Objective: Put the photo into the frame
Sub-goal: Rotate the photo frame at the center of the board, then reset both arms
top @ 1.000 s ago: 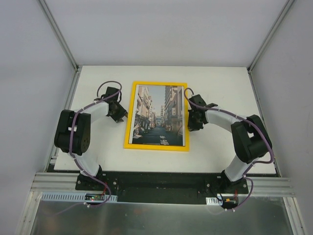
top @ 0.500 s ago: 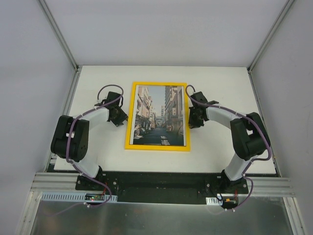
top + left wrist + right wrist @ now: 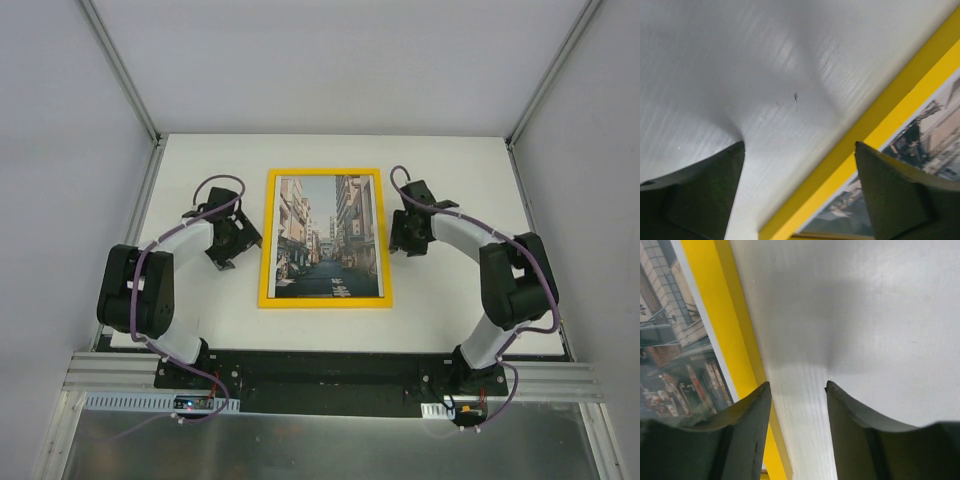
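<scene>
The yellow frame (image 3: 266, 240) lies flat at the table's middle, with the photo (image 3: 328, 236) of a city street showing face up inside its border. My left gripper (image 3: 238, 242) hovers just off the frame's left side, jaws wide open and empty. In the left wrist view, my left gripper (image 3: 800, 143) straddles white table and the frame's yellow edge (image 3: 880, 125), with the photo (image 3: 927, 142) beyond. My right gripper (image 3: 404, 236) stands by the frame's right side, open. In the right wrist view, my right gripper (image 3: 797, 383) has only table between its fingers; the frame (image 3: 715, 300) and the photo (image 3: 670, 340) lie to the left.
The white table (image 3: 460, 180) is walled by grey panels left, right and behind. A metal rail (image 3: 320, 375) carrying both arm bases runs along the near edge.
Both grippers have opened, and both have drawn slightly away from the frame's edges. The frame has shifted a little and now lies squarer.
</scene>
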